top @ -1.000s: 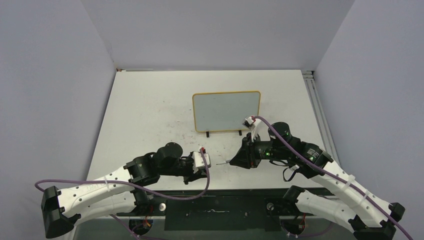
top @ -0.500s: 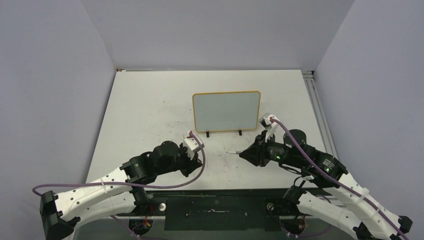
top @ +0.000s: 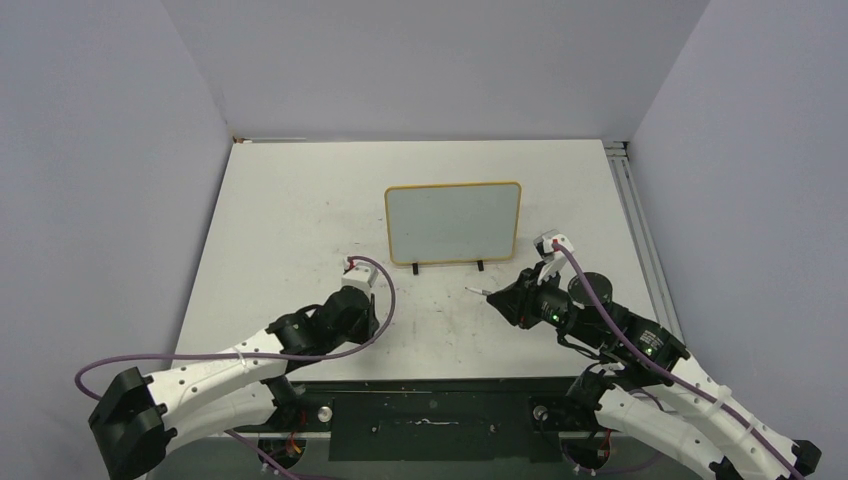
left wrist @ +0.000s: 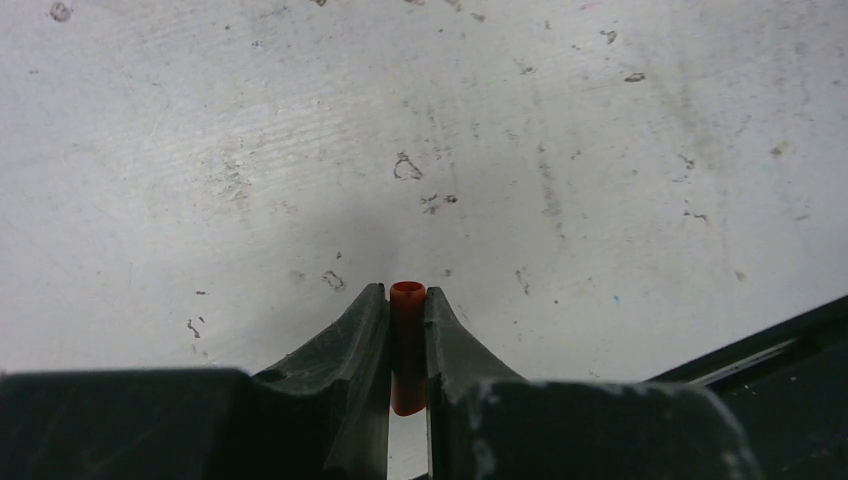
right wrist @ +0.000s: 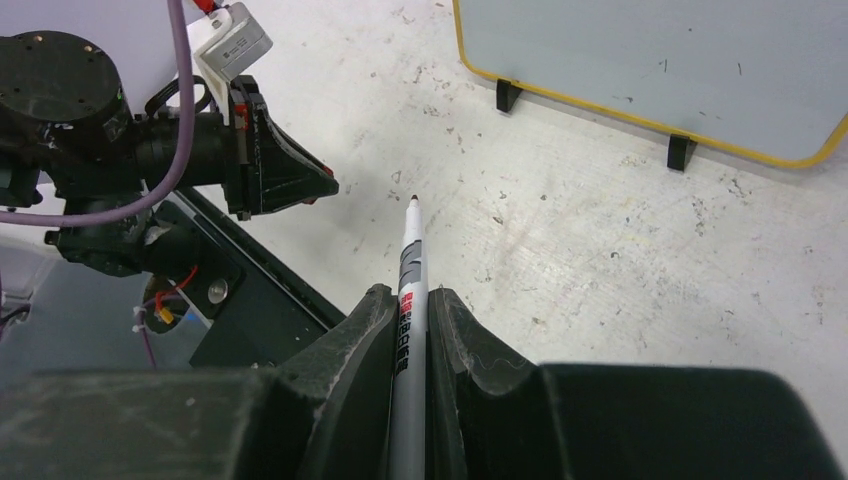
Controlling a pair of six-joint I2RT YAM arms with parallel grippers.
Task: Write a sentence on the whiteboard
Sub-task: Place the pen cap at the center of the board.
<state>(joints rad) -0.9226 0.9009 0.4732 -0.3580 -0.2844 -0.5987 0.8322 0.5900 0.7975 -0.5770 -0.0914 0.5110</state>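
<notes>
The whiteboard (top: 452, 222) stands upright on small black feet at the table's middle, yellow-framed, its face plain; no sentence shows on it. My right gripper (top: 497, 298) is shut on a grey uncapped marker (right wrist: 410, 245), whose dark tip points left over the table, just in front of and below the whiteboard (right wrist: 650, 60). In its own view the right gripper (right wrist: 408, 293) clamps the marker's barrel. My left gripper (left wrist: 407, 289) is shut on a small red cap (left wrist: 407, 340), low over bare table. The left gripper (right wrist: 325, 186) is seen to the left of the marker tip, apart from it.
The white table (top: 290, 220) is scuffed and stained. Its dark front edge with the arm bases (top: 430, 410) lies close behind both grippers. Grey walls enclose the left, right and back. A metal rail (top: 632, 200) runs along the right edge.
The two grippers have drawn apart. The left one swung left and back with the cap, and the right one moved right and toward the whiteboard with the marker.
</notes>
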